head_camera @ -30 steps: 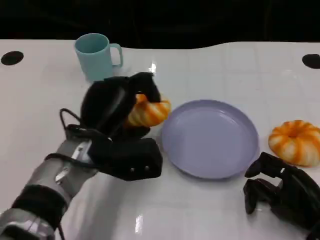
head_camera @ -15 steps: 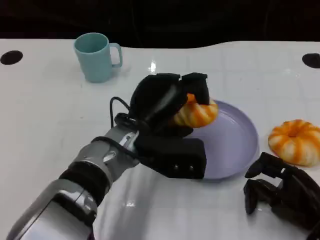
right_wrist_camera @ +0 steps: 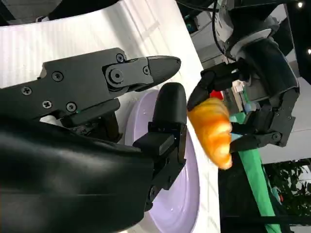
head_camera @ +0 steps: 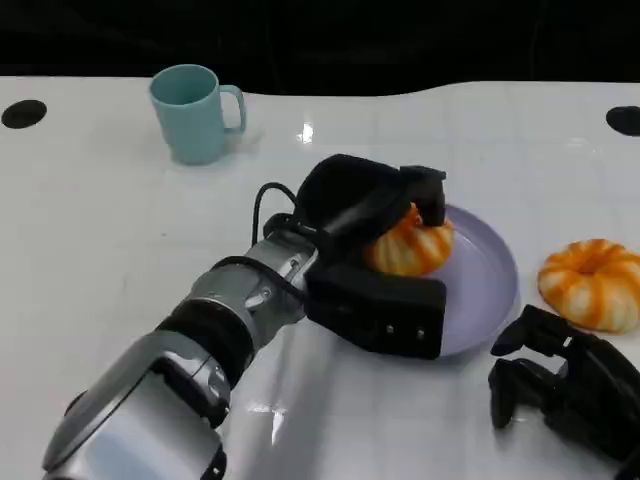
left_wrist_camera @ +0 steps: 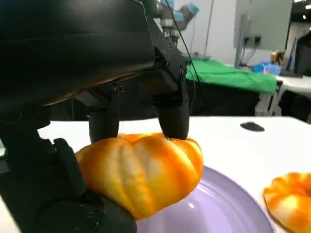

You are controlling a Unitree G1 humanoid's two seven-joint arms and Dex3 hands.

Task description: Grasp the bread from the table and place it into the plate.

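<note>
My left hand grips an orange, ridged bread and holds it over the left part of the purple plate. In the left wrist view the bread sits between the black fingers just above the plate. A second, ring-shaped bread lies on the table right of the plate. Near the front right edge rests my right hand, holding nothing, its fingers apart. The right wrist view looks past my right hand to the plate, the held bread and my left hand.
A teal mug stands at the back left of the white table. Black round marks sit at the far left and far right. The table's back edge meets a dark background.
My left hand has carried the bread to the right, from beside the plate's left rim to over the plate, and lowered it. The right hand has stayed put.
</note>
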